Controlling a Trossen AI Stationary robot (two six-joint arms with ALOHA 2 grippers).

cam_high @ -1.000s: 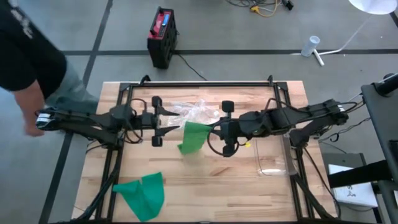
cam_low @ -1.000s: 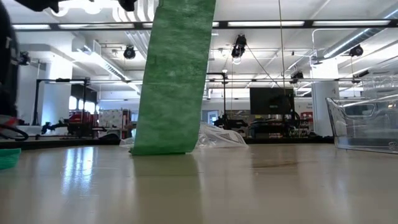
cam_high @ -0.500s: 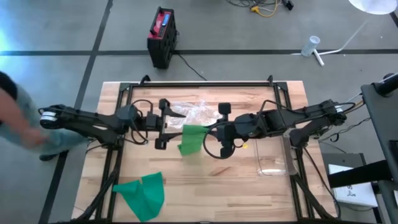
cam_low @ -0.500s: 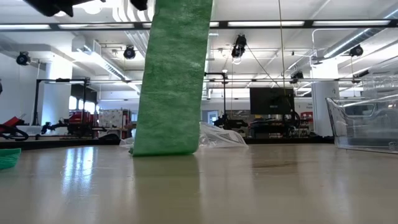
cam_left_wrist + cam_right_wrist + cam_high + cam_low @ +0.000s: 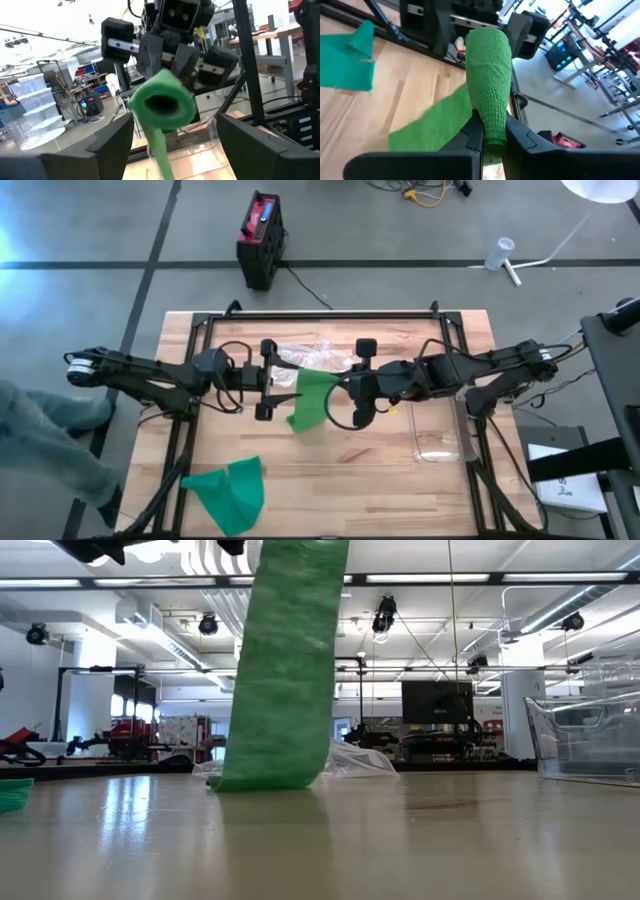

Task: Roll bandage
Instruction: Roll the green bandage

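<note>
The bandage roll is clenched in the right gripper above mid-table, its loose tail hanging down to the table. The left gripper, jaws now spread wider than a second ago, has been brought closer and is lined up on the roll's open end, nothing grasped. Probably a regrip for the next turn. A second bandage lies unrolled at the table's front edge.

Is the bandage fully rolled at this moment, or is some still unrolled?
Partly rolled. The right pincer grips a rolled tube of the bandage, while a loose strip hangs down to the table.
</note>
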